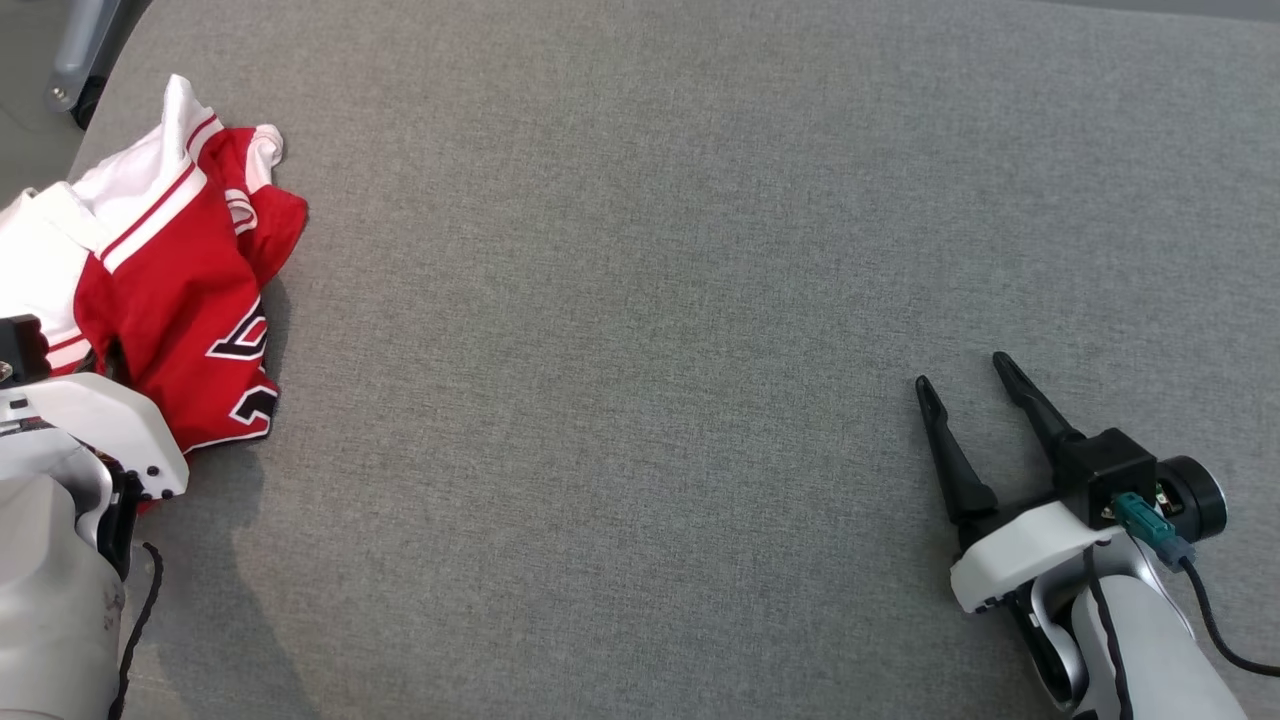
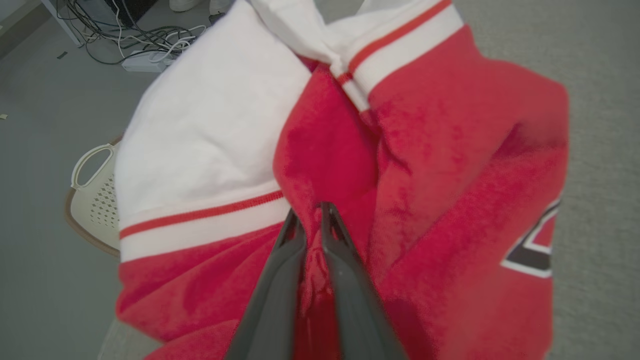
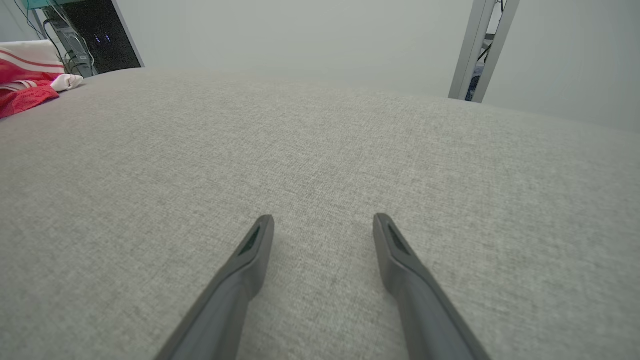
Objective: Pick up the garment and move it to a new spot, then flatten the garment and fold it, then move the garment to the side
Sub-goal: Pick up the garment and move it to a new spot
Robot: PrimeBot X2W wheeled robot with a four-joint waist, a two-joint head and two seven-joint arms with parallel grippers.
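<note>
The garment (image 1: 190, 290) lay bunched at the left edge of the counter (image 1: 640, 350). The left gripper (image 2: 312, 216) was clamped on a red fold; the right gripper (image 1: 962, 372) stood apart, idle. Recommended: lift high, clearing trailing fabric before carrying.

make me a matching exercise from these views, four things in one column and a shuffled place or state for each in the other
Things
1. left gripper
2. right gripper
3. garment
4. basket

Places or states
A. open, over a bare part of the table
B. pale, down on the floor
C. closed on a fold of the garment
D. red and white, bunched up at the table's left edge

Pairs: 1-C, 2-A, 3-D, 4-B
</note>
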